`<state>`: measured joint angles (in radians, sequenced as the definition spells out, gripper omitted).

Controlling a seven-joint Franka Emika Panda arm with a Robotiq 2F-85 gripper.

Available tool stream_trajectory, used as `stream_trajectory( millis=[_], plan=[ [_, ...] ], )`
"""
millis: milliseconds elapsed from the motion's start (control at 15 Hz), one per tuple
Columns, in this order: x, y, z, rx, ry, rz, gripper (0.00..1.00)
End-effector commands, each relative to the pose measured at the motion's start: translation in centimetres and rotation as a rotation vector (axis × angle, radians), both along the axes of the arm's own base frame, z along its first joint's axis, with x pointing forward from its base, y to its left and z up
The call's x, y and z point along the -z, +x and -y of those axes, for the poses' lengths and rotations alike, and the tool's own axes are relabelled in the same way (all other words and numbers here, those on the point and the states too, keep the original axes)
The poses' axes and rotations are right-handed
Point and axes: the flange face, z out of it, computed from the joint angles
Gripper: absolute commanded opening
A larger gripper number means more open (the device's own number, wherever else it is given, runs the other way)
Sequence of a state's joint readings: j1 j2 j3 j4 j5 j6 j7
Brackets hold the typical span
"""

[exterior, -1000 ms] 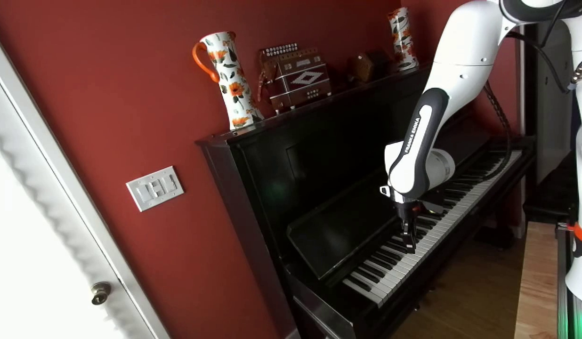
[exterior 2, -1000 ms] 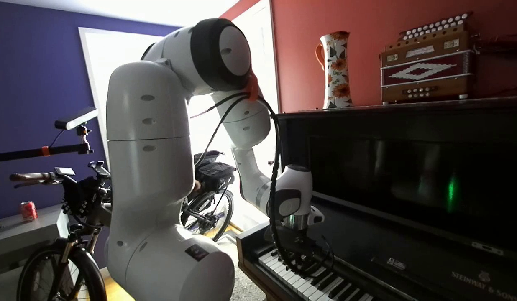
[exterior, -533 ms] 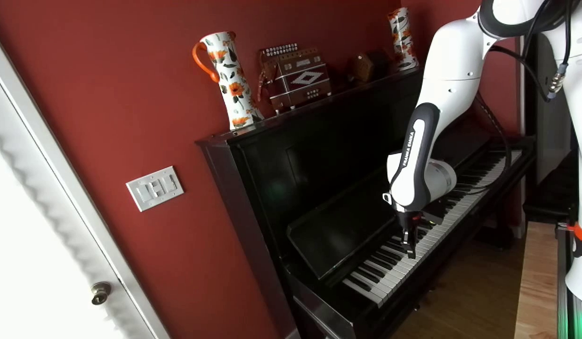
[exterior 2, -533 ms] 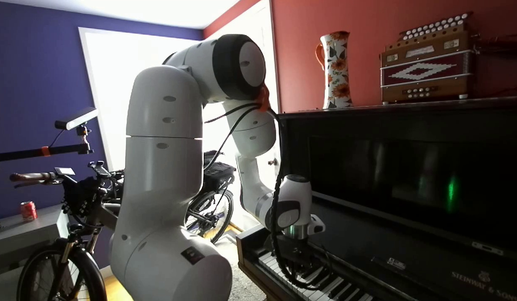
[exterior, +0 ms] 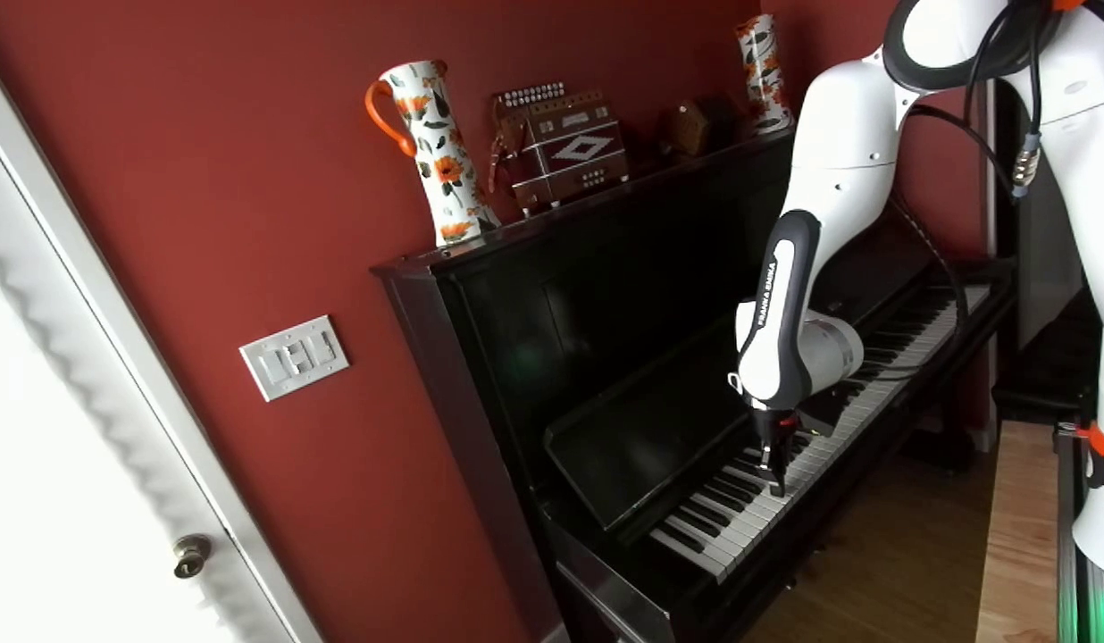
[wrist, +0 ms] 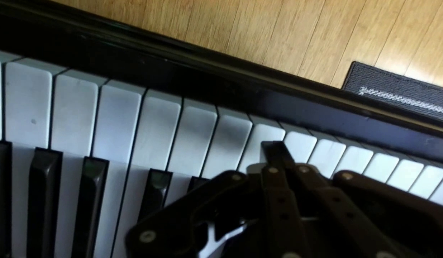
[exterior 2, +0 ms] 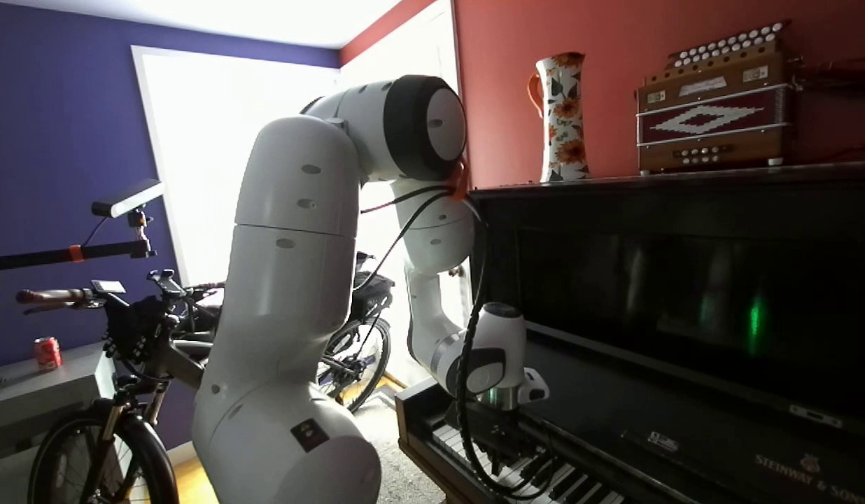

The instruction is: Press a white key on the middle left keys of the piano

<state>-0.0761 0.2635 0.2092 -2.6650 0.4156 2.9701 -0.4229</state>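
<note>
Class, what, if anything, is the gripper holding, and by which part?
Nothing: the gripper looks shut over the white keys, with no object visible in its grasp.

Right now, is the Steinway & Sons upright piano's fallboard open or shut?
Open: white keys and black keys show uncovered in all three views.

On the piano (exterior: 507, 313), a pitcher (exterior: 440, 152) is set left of an accordion (exterior: 570, 147) in both exterior views. In an exterior view, a light switch plate (exterior: 294, 357) is mounted between the door (exterior: 87, 438) and the piano, and the gripper (exterior: 775, 487) is positioned over the keyboard (exterior: 829, 445); contact cannot be told.
</note>
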Motion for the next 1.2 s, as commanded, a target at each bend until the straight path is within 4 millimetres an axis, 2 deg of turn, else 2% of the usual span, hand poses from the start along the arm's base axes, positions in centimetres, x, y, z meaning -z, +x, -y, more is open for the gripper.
stream_trajectory(
  millis=[0,733,1133],
  plan=[
    [1.2,0.0,0.6,0.035,-0.012,0.007,0.00],
    [2.9,0.0,0.1,0.037,0.001,-0.026,0.00],
    [2.7,-0.1,0.2,0.040,-0.002,-0.025,0.00]
  ],
)
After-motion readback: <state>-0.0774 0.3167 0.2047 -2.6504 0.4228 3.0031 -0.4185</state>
